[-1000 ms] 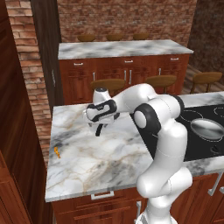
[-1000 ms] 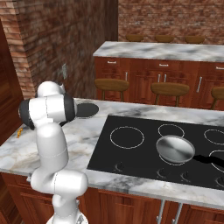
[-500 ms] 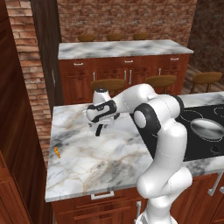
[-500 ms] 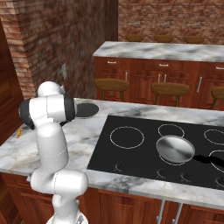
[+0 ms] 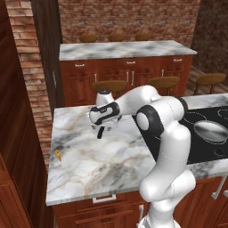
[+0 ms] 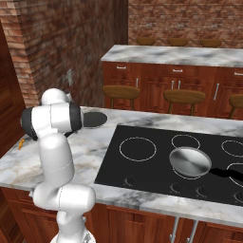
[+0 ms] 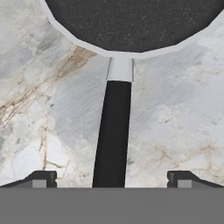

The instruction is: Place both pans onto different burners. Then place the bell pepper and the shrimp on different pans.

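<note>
Hovering wide open and empty, my pincer (image 7: 112,180) straddles the black pan's (image 7: 131,24) handle (image 7: 113,135) on the marble worktop (image 7: 183,113); rigid, probably head-heavy, best gripped mid-handle near the bowl.

A kitchen is shown, walled in red-brown brick (image 5: 129,20). A brick pillar (image 5: 33,67) is set at the left, with dark wood panelling (image 5: 13,147) beside it. The foreground is taken up by an island topped with grey-veined white marble (image 5: 98,164), carried on reddish wooden cabinets (image 6: 142,223) fitted with metal handles. Behind it, a second marble counter (image 5: 124,48) is placed on matching cabinets (image 5: 129,73) clear of the back wall. Round wooden bar stools (image 6: 121,91) are lined up between the two counters. A wooden floor (image 5: 196,75) is glimpsed at the far right.
</note>
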